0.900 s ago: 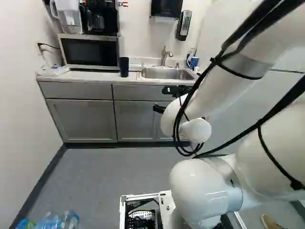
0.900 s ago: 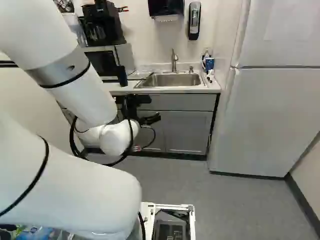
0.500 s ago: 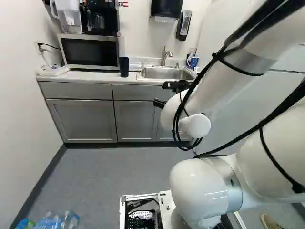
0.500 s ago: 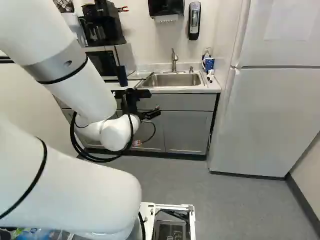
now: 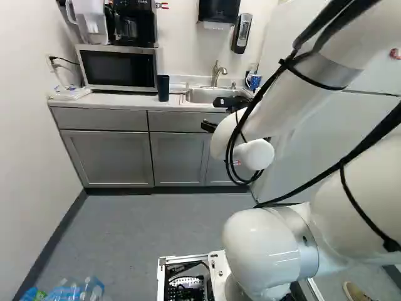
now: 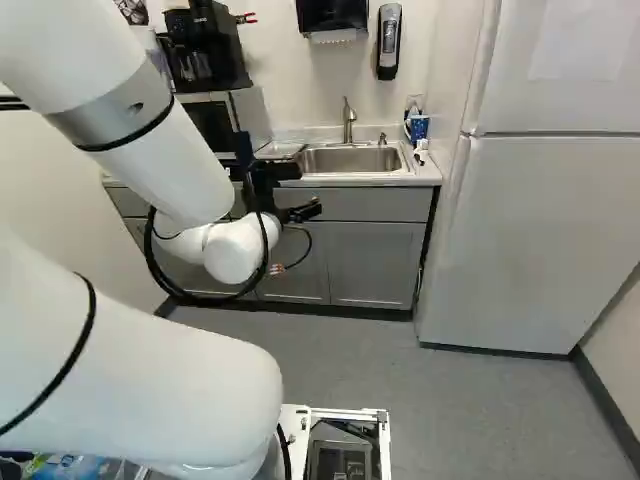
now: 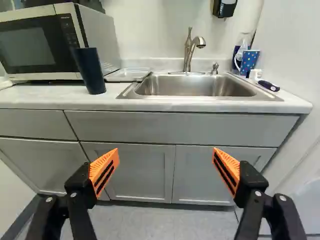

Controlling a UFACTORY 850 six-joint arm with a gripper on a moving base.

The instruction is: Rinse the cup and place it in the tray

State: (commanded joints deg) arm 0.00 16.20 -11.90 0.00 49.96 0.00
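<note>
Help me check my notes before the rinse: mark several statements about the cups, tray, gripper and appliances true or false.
1. The dark cup stands on the counter. True.
2. The gripper is closed around the dark cup. False: it is open, with nothing in its grasp.
3. The spotted cup lies in the sink. False: it is beside the sink, across from the dark cup.
4. The coffee maker sits on the microwave. True.
5. The tray is inside the sink. False: it lies beside it.
</note>
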